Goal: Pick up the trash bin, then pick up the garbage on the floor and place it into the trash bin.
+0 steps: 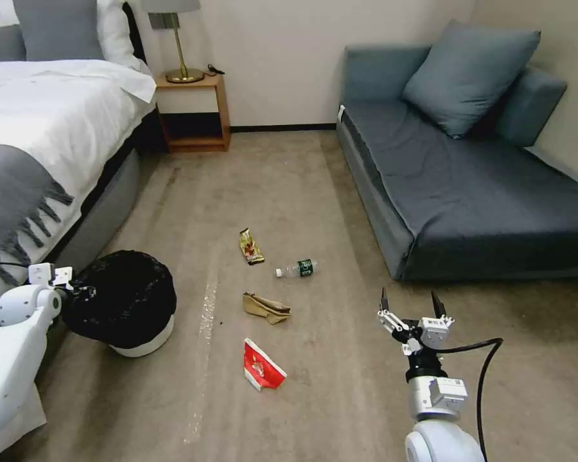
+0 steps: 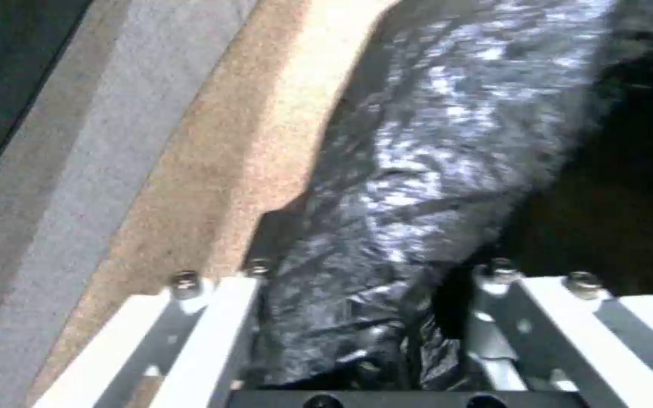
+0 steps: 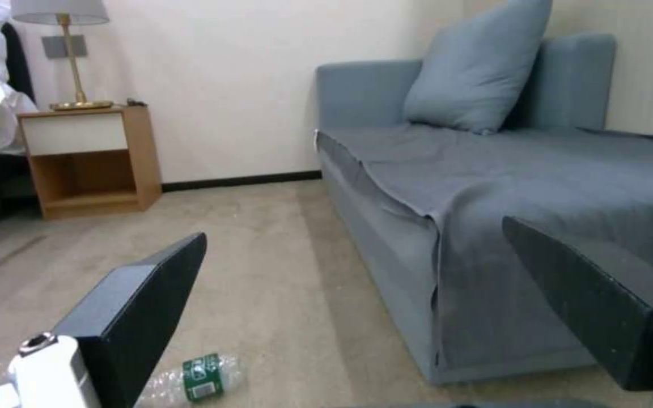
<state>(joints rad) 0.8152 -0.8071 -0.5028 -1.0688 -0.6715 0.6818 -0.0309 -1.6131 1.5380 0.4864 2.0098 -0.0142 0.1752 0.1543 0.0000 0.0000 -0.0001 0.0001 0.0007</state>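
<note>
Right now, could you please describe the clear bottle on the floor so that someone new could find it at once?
Start from the blue-grey sofa on the robot's right; on the beige carpet beside its near front corner lies a loose line of four litter items. The bottle lies on its side nearest the sofa, between the gold-brown wrapper and the tan paper bag. It alone is clear plastic, with a green label.

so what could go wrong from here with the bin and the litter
1. The left end effector is still closing on the trash bin at the loose black bag on its rim, so the liner may slip or tear and the bin tilt.
2. The right end effector, open, hangs beside the sofa; a wide swing could brush it.
3. The clear bottle lies on its side on the carpet and may roll when nudged.
</note>
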